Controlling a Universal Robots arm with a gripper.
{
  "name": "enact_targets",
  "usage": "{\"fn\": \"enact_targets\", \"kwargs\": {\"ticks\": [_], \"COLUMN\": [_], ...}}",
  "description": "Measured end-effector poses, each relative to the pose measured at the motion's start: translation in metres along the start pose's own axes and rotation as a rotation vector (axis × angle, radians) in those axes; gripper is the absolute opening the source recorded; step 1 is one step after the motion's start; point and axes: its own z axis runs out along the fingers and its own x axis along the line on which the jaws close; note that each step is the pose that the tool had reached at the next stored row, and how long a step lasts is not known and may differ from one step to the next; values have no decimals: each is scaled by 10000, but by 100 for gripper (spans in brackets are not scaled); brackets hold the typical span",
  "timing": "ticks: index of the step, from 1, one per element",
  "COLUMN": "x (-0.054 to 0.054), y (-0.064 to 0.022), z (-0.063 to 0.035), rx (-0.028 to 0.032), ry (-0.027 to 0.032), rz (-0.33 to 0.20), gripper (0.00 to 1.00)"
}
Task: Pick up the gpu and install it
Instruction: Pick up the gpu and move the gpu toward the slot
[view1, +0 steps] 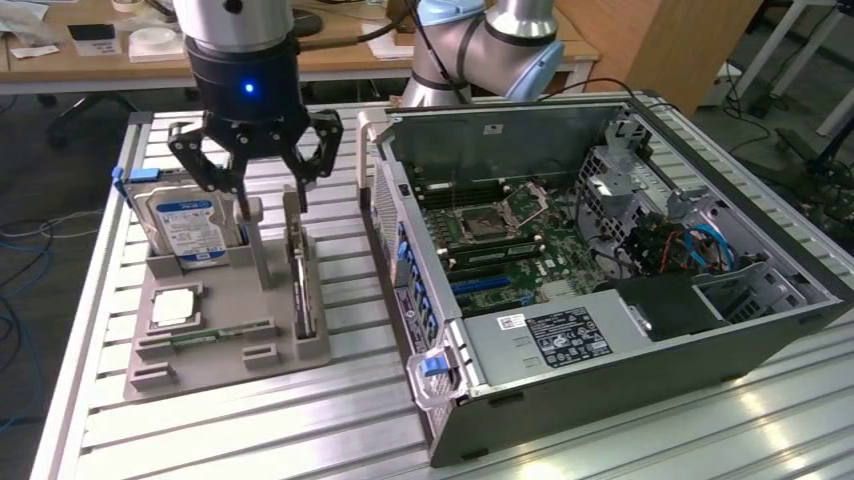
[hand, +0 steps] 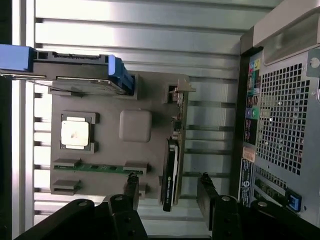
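**Fingers wide above the gpu, nothing held**

My gripper (view1: 262, 190) hangs over the grey tray (view1: 227, 375) with its fingers (view1: 214, 170) spread wide and nothing between them. In the wrist view my two dark fingertips (hand: 132, 187) stand either side of the near end of the gpu (hand: 172, 165), apart from it.

The gpu (view1: 304, 292) stands on its long edge in a slot of the tray, on the side nearest the case (view1: 641, 330). It has a dark face, a brownish board edge and a pale bracket at the end farther from my fingertips. I can read no writing on it.

On the tray's far side from the case, the hard drive (view1: 187, 228) stands upright in blue side rails. Its label is blue and white, with print too small to read. Near it a silver processor (view1: 174, 308) lies flat in its pocket, and a green memory stick (view1: 200, 342) lies just beyond that.

The case lies open on the slatted table (view1: 267, 430) at the exterior view's right, motherboard exposed. A black label with white print sits on its power supply (view1: 567, 335), with a small white sticker beside it; I can read neither. In the wrist view the case's rear (hand: 285, 100) shows mesh and coloured ports.
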Motion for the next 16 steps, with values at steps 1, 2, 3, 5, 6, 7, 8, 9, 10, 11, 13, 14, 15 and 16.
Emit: {"fn": "enact_targets", "kwargs": {"ticks": [1, 2, 3, 5, 6, 7, 8, 9, 10, 11, 13, 14, 15, 16], "x": [-10, -28, -48, -81, -93, -98, -102, -105, -106, -105, -105, -104, -104, -103], "y": [-8, -10, -11, -13, -14, -15, -18, -21, -24, -29, -40, -42, -43, -43], "z": [18, 34, 53, 91, 110, 127, 145, 163, 180, 199, 236, 254, 272, 290], "rx": [0, 3, 2, 1, 0, 1, 1, 1, 1, 1, 2, 1, 2, 2], "ry": [-1, 3, 2, 0, -1, 1, 1, 0, 2, 0, 2, 2, 1, 1], "rz": [0, 0, 0, -1, -1, -1, -1, -1, -1, -1, 0, 0, 1, 2], "gripper": [59, 59, 59, 59, 59, 59, 59, 59, 59, 59, 59, 59, 59, 59]}}
